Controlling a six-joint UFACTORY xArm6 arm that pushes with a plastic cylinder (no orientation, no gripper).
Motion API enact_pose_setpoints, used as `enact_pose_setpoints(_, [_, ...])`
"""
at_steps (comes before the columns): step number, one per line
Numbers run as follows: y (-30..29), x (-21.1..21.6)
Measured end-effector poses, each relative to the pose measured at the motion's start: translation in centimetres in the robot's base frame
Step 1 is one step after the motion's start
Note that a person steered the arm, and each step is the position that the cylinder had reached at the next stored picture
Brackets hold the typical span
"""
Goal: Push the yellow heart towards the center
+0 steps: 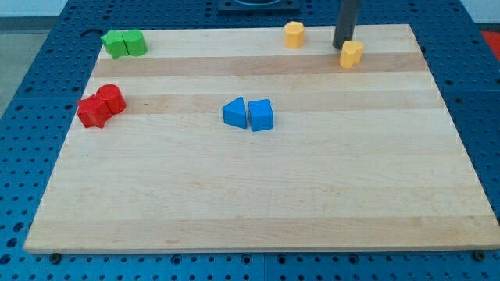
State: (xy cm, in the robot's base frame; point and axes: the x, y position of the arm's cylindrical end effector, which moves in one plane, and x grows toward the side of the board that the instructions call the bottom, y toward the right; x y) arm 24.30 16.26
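Observation:
Two yellow blocks sit near the view's top right of the wooden board. One yellow block, which looks heart-like, lies just below and right of my tip. The tip is touching or nearly touching its upper left side. The other yellow block stands to the tip's left, apart from it. The dark rod comes down from the view's top edge.
Two blue blocks sit side by side near the middle. Two red blocks touch at the view's left. Two green blocks touch at the top left corner.

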Motion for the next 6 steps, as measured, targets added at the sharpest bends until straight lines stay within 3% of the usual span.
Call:
enact_pose_setpoints(2, [3.7,0.4])
enact_pose_setpoints(3, [1.0,2.5])
enact_pose_setpoints(5, [-15.6,8.3])
enact_pose_setpoints(6, [-14.6,7.1])
